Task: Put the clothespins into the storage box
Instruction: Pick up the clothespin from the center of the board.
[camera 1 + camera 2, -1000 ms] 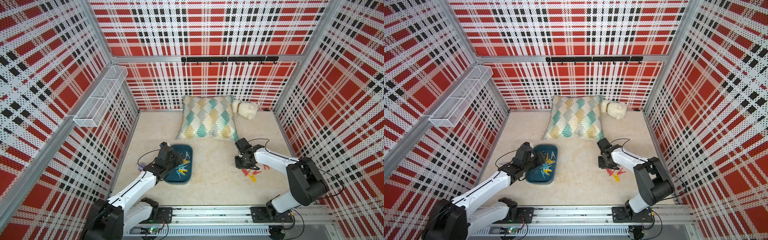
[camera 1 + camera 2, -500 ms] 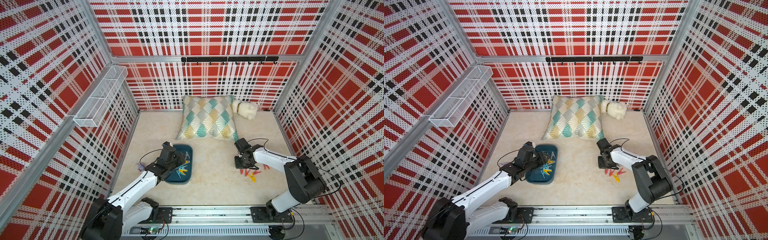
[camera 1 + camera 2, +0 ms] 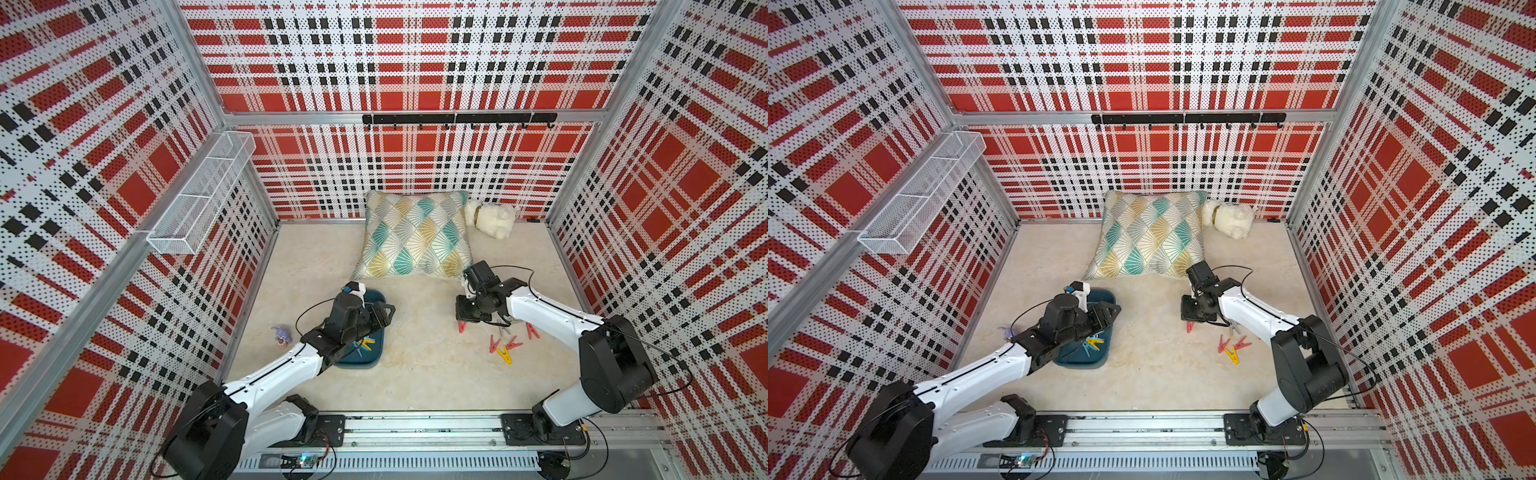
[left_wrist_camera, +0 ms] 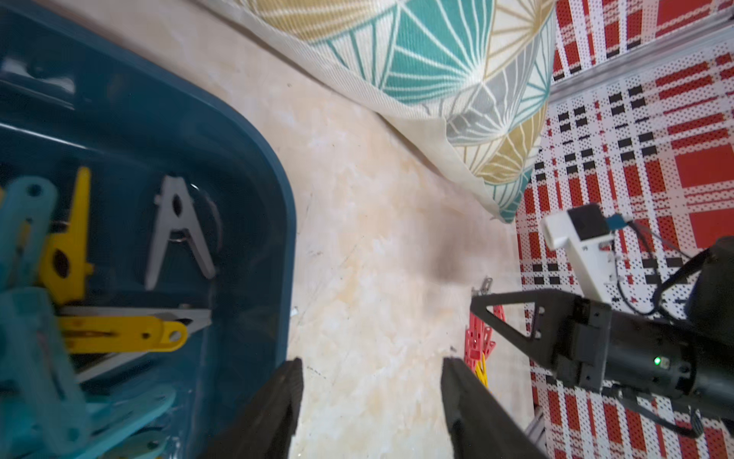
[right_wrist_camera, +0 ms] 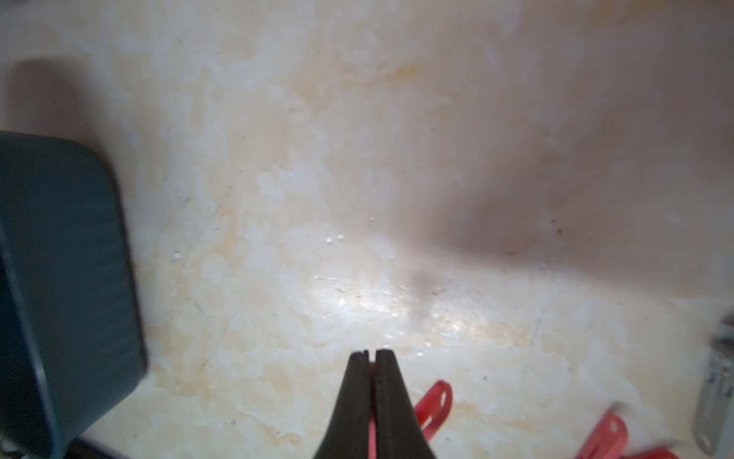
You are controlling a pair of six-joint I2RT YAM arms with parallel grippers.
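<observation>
Tabletop (image 3: 415,382) in pale marbled beige, enclosed by perforated red plaid walls (image 3: 415,62). Wire-mesh basket (image 3: 199,195) on wall, upper left; hook rail (image 3: 457,119) on back wall. Cushion (image 3: 415,237) and plush toy (image 3: 490,218) at rear centre. Storage box (image 3: 359,365) left of centre, holding several clothespins (image 4: 174,226). Further loose pegs (image 3: 505,349) on bare surface, right of centre. Left fingers (image 4: 274,409) apart, empty, just beside box rim. Right fingers (image 5: 353,397) pinched on red clothespin (image 3: 462,326).
</observation>
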